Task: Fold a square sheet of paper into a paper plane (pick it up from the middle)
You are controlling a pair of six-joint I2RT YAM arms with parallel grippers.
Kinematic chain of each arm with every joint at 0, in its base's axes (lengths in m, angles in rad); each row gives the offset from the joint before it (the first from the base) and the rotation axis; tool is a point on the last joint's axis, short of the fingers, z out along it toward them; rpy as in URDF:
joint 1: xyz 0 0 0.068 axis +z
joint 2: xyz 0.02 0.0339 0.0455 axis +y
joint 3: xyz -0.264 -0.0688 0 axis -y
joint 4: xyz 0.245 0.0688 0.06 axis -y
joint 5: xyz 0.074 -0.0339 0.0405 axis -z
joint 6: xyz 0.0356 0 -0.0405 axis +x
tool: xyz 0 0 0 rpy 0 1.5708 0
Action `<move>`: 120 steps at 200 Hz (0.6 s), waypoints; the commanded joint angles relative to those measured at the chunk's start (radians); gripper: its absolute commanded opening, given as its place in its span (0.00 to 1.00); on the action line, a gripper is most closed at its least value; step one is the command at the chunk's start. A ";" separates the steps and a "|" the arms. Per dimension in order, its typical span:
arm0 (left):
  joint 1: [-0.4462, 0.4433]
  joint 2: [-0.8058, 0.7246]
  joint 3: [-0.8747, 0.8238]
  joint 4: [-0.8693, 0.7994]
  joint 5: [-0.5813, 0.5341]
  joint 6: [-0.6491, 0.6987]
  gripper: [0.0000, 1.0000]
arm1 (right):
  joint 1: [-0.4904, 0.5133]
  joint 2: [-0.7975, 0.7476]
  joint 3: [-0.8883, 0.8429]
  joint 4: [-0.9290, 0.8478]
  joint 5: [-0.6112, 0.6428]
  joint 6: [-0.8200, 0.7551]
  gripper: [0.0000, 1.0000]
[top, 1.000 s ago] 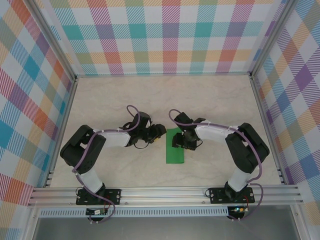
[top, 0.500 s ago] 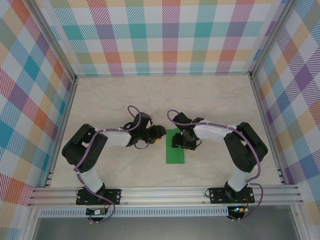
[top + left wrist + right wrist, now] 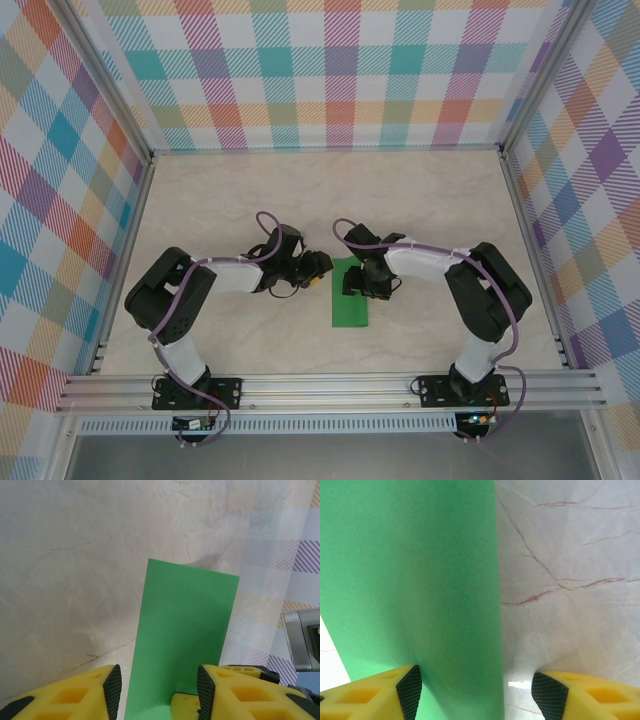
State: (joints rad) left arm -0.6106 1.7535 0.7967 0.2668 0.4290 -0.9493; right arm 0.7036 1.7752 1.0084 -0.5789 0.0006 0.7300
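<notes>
From above, the sheet of paper [image 3: 349,306] lies on the pale marbled surface [image 3: 250,200] near the middle, between the two arms. It shows as a narrow green rectangle with its long side running away from the bases. The left end effector [image 3: 318,265] sits just beside the sheet's far left corner, and the right end effector [image 3: 356,280] is over the sheet's far part. From this height I cannot tell how either pair of jaws stands. Checked walls [image 3: 340,70] close in the surface on three sides. In the left wrist view, the left end effector [image 3: 159,692] has its yellow, black-padded fingers [image 3: 112,687] apart with nothing pinched between them. The sheet of paper [image 3: 182,625] stretches away past them over the surface [image 3: 75,555]. Its near part lies in the gap between the jaws, and a small yellow piece [image 3: 182,706] low in that gap is too cut off to name. In the right wrist view, the right end effector [image 3: 480,692] also has its jaws spread wide and closed on nothing. The sheet of paper [image 3: 410,580] covers the left side, and its straight right edge runs through the gap over the surface [image 3: 570,555].
</notes>
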 commanded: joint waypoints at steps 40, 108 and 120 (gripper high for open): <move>-0.008 0.049 0.049 0.045 0.096 0.022 0.38 | 0.025 0.203 -0.086 0.153 -0.076 0.010 0.67; -0.011 0.073 0.063 0.034 0.126 0.032 0.29 | 0.025 0.216 -0.084 0.144 -0.072 0.016 0.67; -0.011 0.077 0.065 0.034 0.129 0.033 0.28 | 0.025 0.220 -0.082 0.144 -0.076 0.021 0.67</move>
State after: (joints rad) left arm -0.6121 1.8160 0.8356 0.2913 0.5316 -0.9371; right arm 0.7033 1.7859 1.0206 -0.5934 0.0010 0.7444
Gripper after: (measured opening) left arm 0.289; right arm 0.665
